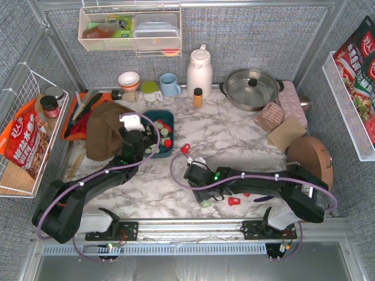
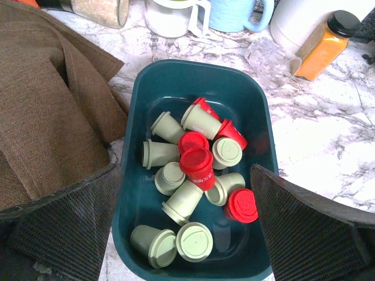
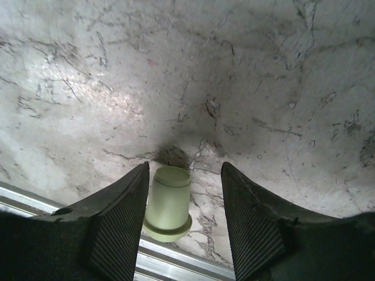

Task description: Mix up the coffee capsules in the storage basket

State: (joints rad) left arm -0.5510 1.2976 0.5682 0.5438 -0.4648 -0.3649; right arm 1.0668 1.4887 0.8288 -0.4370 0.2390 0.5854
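Coffee capsules [image 2: 196, 164], red and mint, lay jumbled in the storage basket [image 2: 176, 63], left of centre. My left gripper [image 2: 184, 178] hung above them, fingers wide apart. By the near rail [image 3: 193, 261], my right gripper [image 3: 183, 175] straddled one green capsule [image 3: 168, 202], jaws apart, not clamped.

Brown cloth [image 1: 104, 137], white jug [image 1: 199, 73], steel pot [image 1: 239, 93], orange bottle [image 1: 198, 98].

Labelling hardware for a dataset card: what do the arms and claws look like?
The left arm and right arm are black, with pale grey segments by the bases and a lavender cable held on by white ties. A green light glows on the right one. The left claw and right claw have black, mesh-textured fingers.
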